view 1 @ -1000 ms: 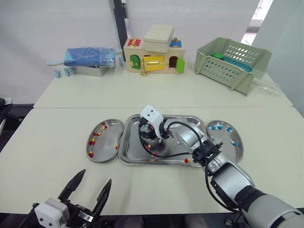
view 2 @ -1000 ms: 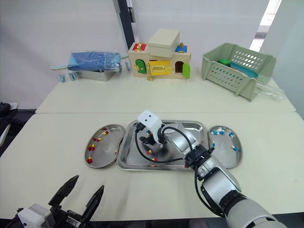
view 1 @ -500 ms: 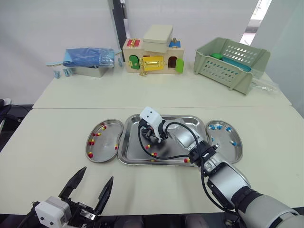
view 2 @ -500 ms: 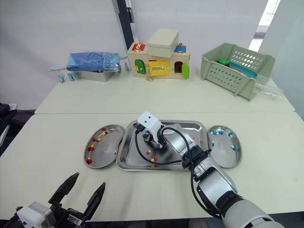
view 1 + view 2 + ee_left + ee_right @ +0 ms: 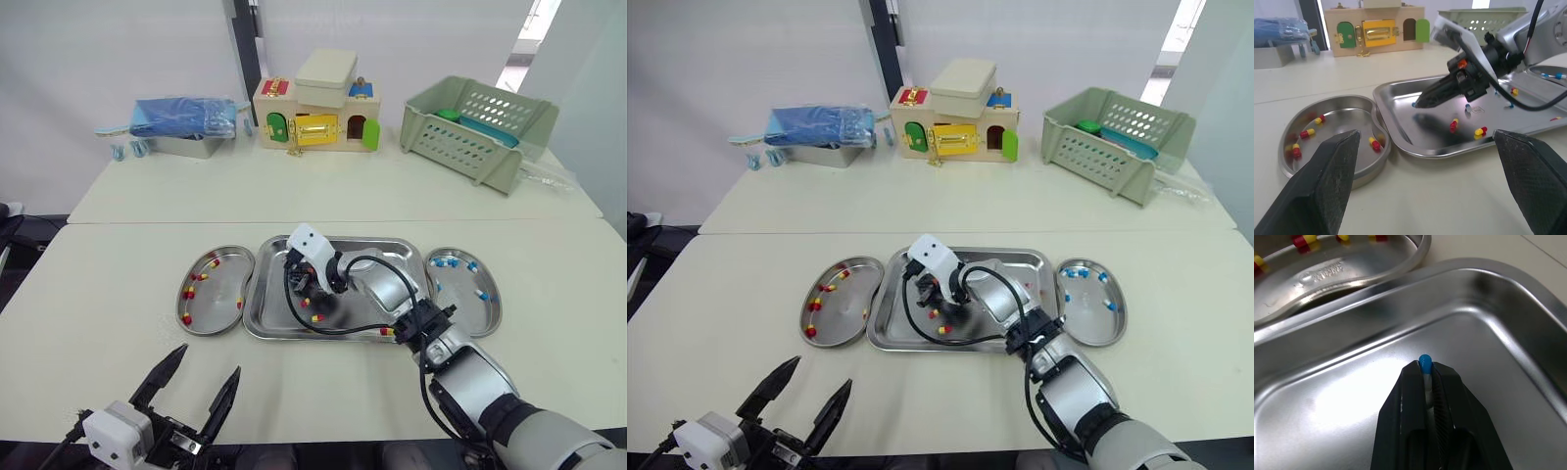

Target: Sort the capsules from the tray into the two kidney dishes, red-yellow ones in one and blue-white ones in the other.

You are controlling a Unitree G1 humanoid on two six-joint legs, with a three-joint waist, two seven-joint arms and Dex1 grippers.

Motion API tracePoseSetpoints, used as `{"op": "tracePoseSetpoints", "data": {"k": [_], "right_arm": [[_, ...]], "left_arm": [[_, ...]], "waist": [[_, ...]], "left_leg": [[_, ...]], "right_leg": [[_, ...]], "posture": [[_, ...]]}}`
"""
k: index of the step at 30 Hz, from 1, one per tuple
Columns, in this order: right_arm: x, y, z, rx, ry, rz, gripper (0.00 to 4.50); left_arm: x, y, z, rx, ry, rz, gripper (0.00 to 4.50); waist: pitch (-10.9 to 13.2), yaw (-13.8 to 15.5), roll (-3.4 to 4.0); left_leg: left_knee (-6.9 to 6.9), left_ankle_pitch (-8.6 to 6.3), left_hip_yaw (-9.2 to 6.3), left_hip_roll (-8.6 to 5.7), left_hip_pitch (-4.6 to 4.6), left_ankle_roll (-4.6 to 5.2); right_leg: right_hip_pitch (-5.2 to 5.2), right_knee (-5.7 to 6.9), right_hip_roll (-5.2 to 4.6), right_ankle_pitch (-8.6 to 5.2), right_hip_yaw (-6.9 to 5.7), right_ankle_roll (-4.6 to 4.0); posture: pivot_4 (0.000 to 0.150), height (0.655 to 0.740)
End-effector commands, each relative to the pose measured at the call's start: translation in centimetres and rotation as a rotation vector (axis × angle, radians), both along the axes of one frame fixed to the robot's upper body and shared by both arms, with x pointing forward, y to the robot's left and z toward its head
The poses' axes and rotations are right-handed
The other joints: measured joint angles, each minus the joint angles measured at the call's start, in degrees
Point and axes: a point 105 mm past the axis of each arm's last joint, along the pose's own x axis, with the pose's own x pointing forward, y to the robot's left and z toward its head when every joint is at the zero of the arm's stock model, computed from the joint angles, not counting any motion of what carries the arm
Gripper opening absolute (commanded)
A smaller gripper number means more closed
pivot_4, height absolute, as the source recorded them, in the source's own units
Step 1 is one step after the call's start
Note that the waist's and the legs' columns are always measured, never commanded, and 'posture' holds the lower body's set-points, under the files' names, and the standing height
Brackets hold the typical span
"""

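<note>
We see the right gripper (image 5: 1425, 370) low inside the tray (image 5: 382, 242), its fingers narrowed onto a blue-white capsule (image 5: 1424, 363). The capsule sits pinched between the tips, its blue end poking out past them. It is over the tray's end nearest the kidney dish (image 5: 220, 290) with red-yellow capsules; we cannot tell whether it touches the floor. Two red-yellow capsules (image 5: 1453, 125) lie loose nearby. The other kidney dish (image 5: 460, 309) holds blue-white ones. The left gripper (image 5: 209, 359) hovers near the table's front edge, spread wide, holding nothing.
</note>
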Motion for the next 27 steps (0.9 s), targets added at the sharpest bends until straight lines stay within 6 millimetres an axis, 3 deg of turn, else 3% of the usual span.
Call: {"op": "tracePoseSetpoints", "data": {"k": [1,8,16,21,27], "right_arm": [[-1.3,-2.0,4.3,0.135,-0.082,0.059,0.02],[-4.4,-10.7,6.0,0.149,-0.134,0.055,0.02],[-6.3,-22.7,5.7,0.054,-0.135,-0.241,0.02],[-7.8,-26.9,4.4,-0.011,-0.112,-0.354,0.02],[-7.9,-28.5,2.6,-0.068,-0.099,-0.405,0.02]], "left_arm": [[-0.5,-0.7,0.1,0.041,-0.018,-0.098,4.5],[0.4,-0.8,0.9,0.091,-0.059,-0.268,4.5],[0.8,-1.0,1.2,0.134,-0.069,-0.462,4.5],[0.6,-0.7,0.7,0.152,-0.058,-0.512,4.5],[1.1,-1.3,0.6,0.145,-0.071,-0.54,4.5]], "waist": [[0.0,0.2,0.0],[0.0,1.2,0.04],[0.0,1.3,0.08],[0.0,1.3,0.09],[0.0,1.3,0.09]], "left_leg": [[0.01,0.0,-0.02,0.0,-0.09,0.0],[0.05,0.0,-0.06,0.0,-0.25,0.0],[0.07,0.0,0.01,0.0,-0.24,0.01],[0.09,0.0,0.05,0.0,-0.2,0.01],[0.11,0.0,0.04,0.01,-0.03,0.01]], "right_leg": [[-0.03,0.0,0.0,0.0,-0.03,0.0],[-0.03,-0.07,-0.02,0.0,-0.14,0.0],[0.05,-0.07,-0.02,0.0,-0.12,0.01],[0.11,-0.06,-0.02,0.0,-0.1,0.01],[0.32,-0.07,-0.01,0.0,-0.11,0.01]], "posture": [[0.15,0.74],[0.15,0.74],[0.15,0.74],[0.15,0.74],[0.15,0.74]]}}
